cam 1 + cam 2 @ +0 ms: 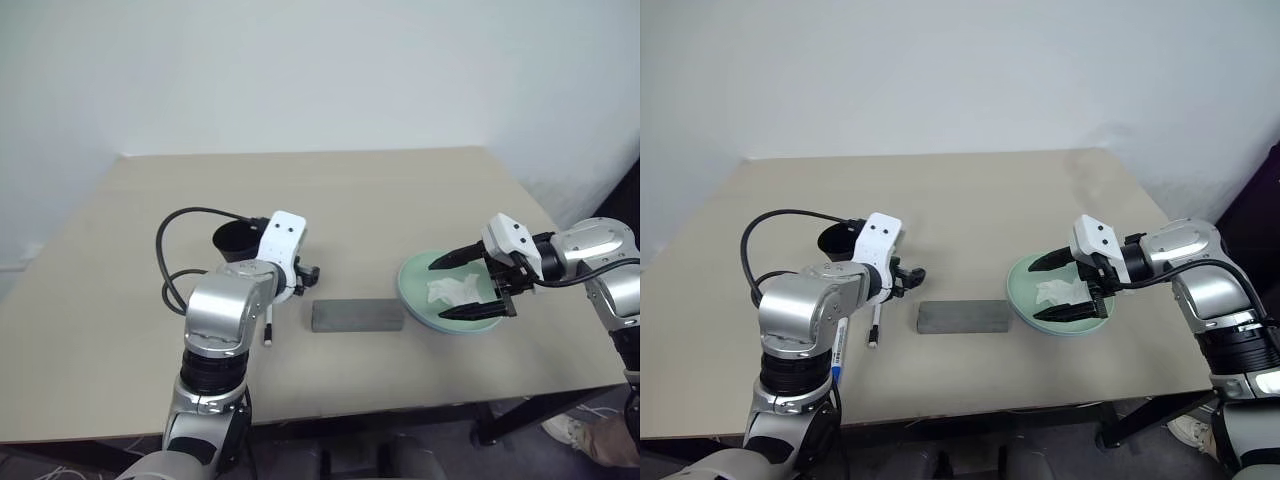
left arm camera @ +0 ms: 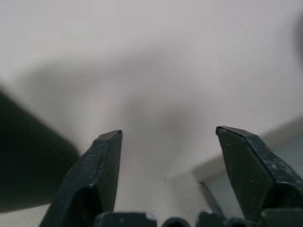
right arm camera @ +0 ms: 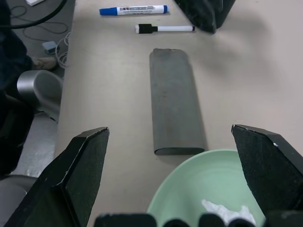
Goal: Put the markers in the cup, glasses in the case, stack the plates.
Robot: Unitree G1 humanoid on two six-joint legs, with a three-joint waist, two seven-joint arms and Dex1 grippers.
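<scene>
My left tool wide, empty, by black cup at frame left. Markers lie on bench below it, long axes toward me; left arm nearer. My right tool wide over mint plate.

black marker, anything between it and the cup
Nothing visible. The black-capped marker lies on bare table beside the cup. The case lies off that path, and the blue-capped marker lies on its far side from the case.
</scene>
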